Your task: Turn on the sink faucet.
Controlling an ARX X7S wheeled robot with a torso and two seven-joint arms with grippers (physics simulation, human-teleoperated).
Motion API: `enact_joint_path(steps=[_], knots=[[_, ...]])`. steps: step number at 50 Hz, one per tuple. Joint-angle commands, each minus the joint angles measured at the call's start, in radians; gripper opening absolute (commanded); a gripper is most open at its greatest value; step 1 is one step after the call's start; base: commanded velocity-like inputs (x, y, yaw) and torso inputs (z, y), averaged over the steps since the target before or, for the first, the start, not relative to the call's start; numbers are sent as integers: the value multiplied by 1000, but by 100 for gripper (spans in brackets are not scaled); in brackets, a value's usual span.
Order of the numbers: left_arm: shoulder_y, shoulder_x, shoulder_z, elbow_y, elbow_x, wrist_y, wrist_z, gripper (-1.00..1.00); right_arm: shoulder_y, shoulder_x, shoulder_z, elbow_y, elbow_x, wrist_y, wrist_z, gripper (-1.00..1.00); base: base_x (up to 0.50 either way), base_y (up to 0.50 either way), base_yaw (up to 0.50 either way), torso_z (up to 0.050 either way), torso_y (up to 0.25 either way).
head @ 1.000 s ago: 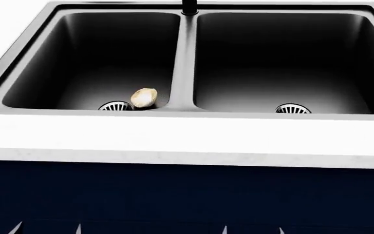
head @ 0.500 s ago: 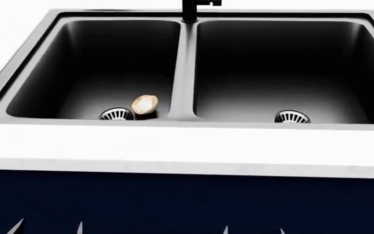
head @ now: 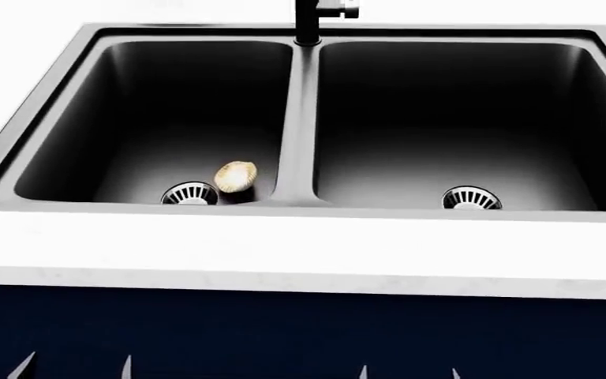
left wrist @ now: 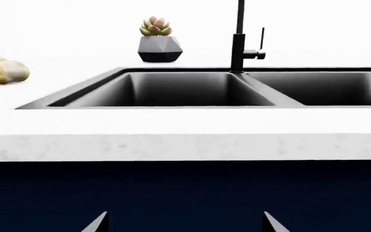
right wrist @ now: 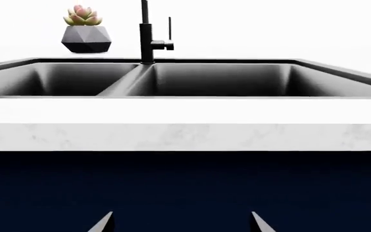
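1. Both grippers show only paired fingertip points, spread wide and empty: left gripper [left wrist: 184, 223], right gripper [right wrist: 181, 221], low before the navy cabinet front [head: 303, 332].
2. No writing is readable.
3. Since earlier, the head view has tilted; the sink [head: 301, 118] sits lower in frame.
4. The sink faucet [head: 308, 20] stands at 12 o'clock, behind the divider, well apart from both grippers.
5. The white countertop [head: 303, 245] edge lies between.

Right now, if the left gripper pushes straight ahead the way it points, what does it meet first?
Probably the dark blue cabinet front below the white countertop. The left gripper sits under counter level, well short of the sink faucet; depth is unclear.
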Motion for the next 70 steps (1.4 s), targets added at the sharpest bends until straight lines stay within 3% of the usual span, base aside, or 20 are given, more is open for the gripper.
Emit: enact_joint_path(steps=[1, 5, 8, 18, 23, 26, 28, 30, 32, 34, 36, 42, 44, 52, 55, 58, 62, 66, 70], knots=[[20, -17, -19, 120, -55, -73, -22, 100, 15, 29, -20, -117, -29, 128, 36, 100, 0, 0, 0, 0, 0], [-2, -35, -3, 205, -40, -149, -37, 100, 28, 59, 7, -301, 19, 258, 46, 100, 0, 0, 0, 0, 0], [-10, -66, 3, 334, -58, -265, -41, 100, 71, 82, 28, -441, 45, 409, 68, 100, 0, 0, 0, 0, 0], [-108, -130, -7, 705, -145, -647, -86, 100, 126, 130, 63, -715, 100, 665, 102, 100, 0, 0, 0, 0, 0], [-177, -150, -62, 765, -212, -755, -87, 100, 217, 151, 106, -806, 162, 807, 104, 100, 0, 0, 0, 0, 0], [-240, -188, -8, 796, -176, -816, -94, 100, 285, 150, 172, -821, 230, 880, 93, 100, 0, 0, 0, 0, 0], [-290, -188, -59, 804, -234, -878, -83, 100, 348, 178, 185, -821, 241, 938, 90, 100, 0, 0, 0, 0, 0], [-355, -123, -191, 794, -413, -993, -69, 100, 387, 179, 215, -818, 266, 966, 85, 100, 0, 0, 0, 0, 0], [-427, -182, -146, 791, -364, -1009, -67, 100, 448, 188, 235, -789, 292, 999, 69, 100, 0, 0, 0, 0, 0], [-516, -194, -135, 726, -350, -1021, -59, 100, 532, 211, 229, -730, 311, 1031, 36, 100, 0, 0, 0, 0, 0], [-590, -195, -72, 569, -265, -940, -49, 100, 566, 229, 205, -676, 295, 1009, 15, 100, 0, 0, 0, 0, 0], [-688, -186, -102, 507, -298, -954, -24, 100, 727, 261, 202, -548, 313, 1031, -41, 100, 0, 0, 0, 0, 0], [-716, -122, -223, 457, -419, -1029, -27, 100, 796, 277, 187, -500, 318, 1042, -69, 100, 0, 0, 0, 0, 0], [-924, -212, -115, 276, -351, -1037, 51, 100, 924, 297, 134, -336, 305, 1062, -113, 100, 0, 0, 0, 0, 0], [-970, -215, -53, 187, -292, -912, 103, 100, 997, 291, 110, -229, 290, 1044, -136, 100, 0, 0, 0, 0, 0], [-1038, -216, 14, 62, -238, -877, 129, 100, 1048, 313, 27, -164, 241, 1008, -164, 100, 0, 0, 0, 0, 0], [-1090, -197, 42, -62, -211, -816, 159, 100, 1114, 313, 37, -53, 228, 980, -176, 100, 0, 0, 0, 0, 0], [-1063, -201, 42, -60, -211, -812, 155, 100, 1115, 319, 55, -37, 232, 966, -180, 100, 0, 0, 0, 2, -30], [-1119, -219, 45, -78, -213, -841, 172, 100, 1122, 319, 76, -47, 255, 978, -190, 100, 0, 0, 0, 8, -131]])
